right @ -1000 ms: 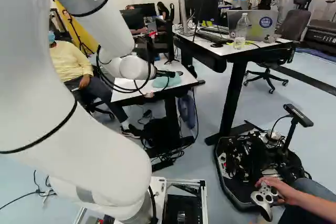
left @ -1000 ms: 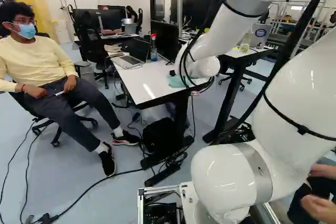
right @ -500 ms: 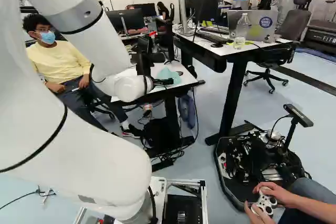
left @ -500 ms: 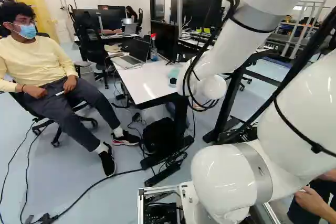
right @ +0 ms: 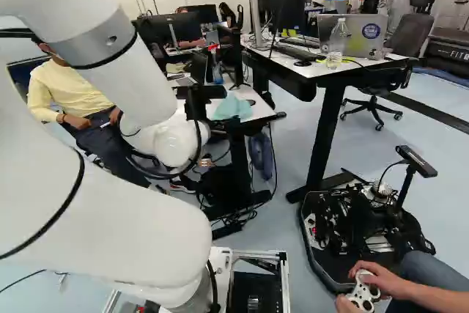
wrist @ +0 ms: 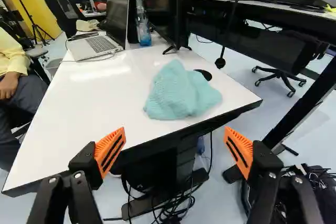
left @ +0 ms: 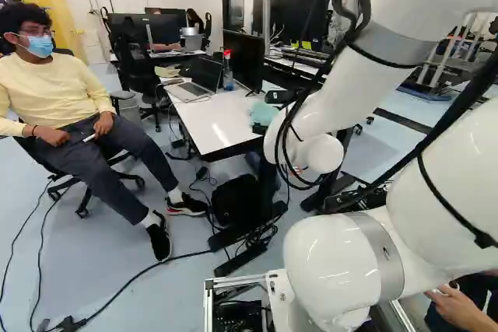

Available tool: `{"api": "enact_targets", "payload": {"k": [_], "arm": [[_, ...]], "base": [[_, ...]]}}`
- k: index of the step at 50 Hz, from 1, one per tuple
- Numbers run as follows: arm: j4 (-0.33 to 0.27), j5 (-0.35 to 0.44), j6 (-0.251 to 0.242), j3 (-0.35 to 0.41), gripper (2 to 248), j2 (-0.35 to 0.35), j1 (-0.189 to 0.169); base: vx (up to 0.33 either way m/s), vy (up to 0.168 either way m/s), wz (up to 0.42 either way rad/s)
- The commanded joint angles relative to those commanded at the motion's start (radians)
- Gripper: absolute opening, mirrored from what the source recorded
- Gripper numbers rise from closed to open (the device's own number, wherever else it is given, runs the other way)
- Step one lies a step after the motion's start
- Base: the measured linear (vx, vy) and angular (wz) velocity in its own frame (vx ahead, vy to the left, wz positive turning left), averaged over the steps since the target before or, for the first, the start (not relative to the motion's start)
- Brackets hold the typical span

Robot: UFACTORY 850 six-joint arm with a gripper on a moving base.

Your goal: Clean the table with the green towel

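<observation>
The gripper [right: 196,102] shows as a dark shape at the end of my arm in the right base view, beside the towel and largely hidden. In the wrist view the gripper [wrist: 174,141] stands open, its orange pads wide apart with nothing between them. Ahead of it, a crumpled light green-blue towel [wrist: 181,93] lies on the white table [wrist: 79,108], near the edge facing the gripper and the right-hand corner. A dark round object [wrist: 203,74] is partly behind the towel.
On the table's far part stand an open laptop [wrist: 97,46], a spray bottle with a red top [wrist: 142,22] and a black monitor [left: 243,60]. A seated person is beside the table. A higher desk [right: 352,65] stands right of it, another robot [right: 352,229] below.
The arm's wrist has shifted and turned; the gripper's dark end has drawn leftward off the towel in the right base view, exposing more of the cloth. The base has stayed put.
</observation>
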Motion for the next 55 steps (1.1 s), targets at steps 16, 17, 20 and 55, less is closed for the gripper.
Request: {"api": "enact_targets", "payload": {"k": [16,17,20,55], "arm": [[-0.007,0.045,0.0,0.041,247,0.019,0.002],[-0.007,0.047,0.0,0.043,247,0.02,0.002],[-0.008,0.052,0.0,0.048,247,0.022,0.002],[-0.009,0.061,0.0,0.056,247,0.026,0.002]], "base": [[0.0,0.0,0.0],[0.0,0.0,0.0],[0.0,0.0,0.0],[0.0,0.0,0.0]]}}
